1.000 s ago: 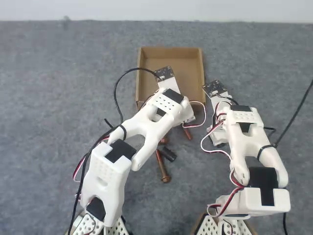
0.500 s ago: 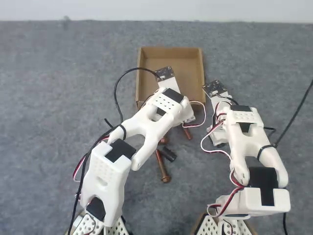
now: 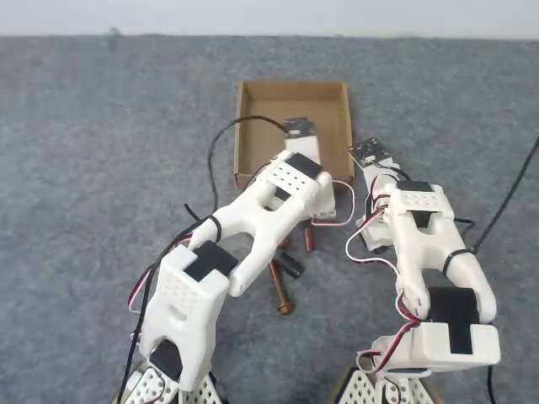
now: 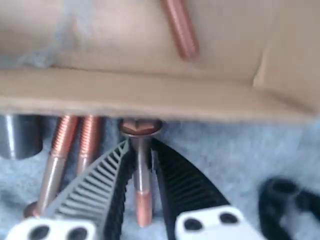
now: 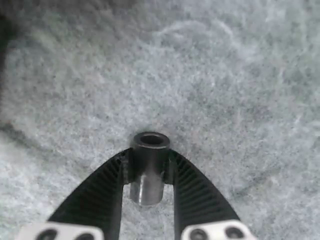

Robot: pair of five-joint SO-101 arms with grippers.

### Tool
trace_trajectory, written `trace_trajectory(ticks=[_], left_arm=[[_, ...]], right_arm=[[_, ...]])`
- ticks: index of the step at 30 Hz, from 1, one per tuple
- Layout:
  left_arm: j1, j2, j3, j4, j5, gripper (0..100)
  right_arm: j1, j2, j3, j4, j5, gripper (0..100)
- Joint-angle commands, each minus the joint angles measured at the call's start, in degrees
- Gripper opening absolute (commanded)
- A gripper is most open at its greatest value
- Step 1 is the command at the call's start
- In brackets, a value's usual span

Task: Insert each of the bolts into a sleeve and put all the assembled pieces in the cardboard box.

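The left gripper [image 4: 141, 146] grasps a copper bolt [image 4: 142, 172] by its shank, with the head at the near wall of the cardboard box [image 4: 150, 97]. A second bolt [image 4: 180, 27] lies inside the box. To the right, the right gripper [image 5: 148, 161] is clenched on a dark sleeve [image 5: 149, 142] over grey carpet [image 5: 225, 75]. A loose bolt [image 3: 280, 290] and a spare sleeve [image 3: 291, 264] lie nearer than the box.

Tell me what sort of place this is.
Probably a robotics test bench: two white plastic robot arms over a grey felt-like table covering, a small open brown cardboard box and loose copper-coloured threaded bolts.
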Motion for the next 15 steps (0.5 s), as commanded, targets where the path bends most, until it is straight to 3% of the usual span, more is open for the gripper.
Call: trace_trajectory(ticks=[1,15], left_arm=[[2.29,-5.98,2.33,1.67,-7.82,1],[2.02,-30.68,26.42,-13.1,-12.92,1]], right_arm=[[0.92,-0.4,-1.14,0.4,1.32,0.6],[0.92,-0.31,-1.14,0.4,1.14,0.6]])
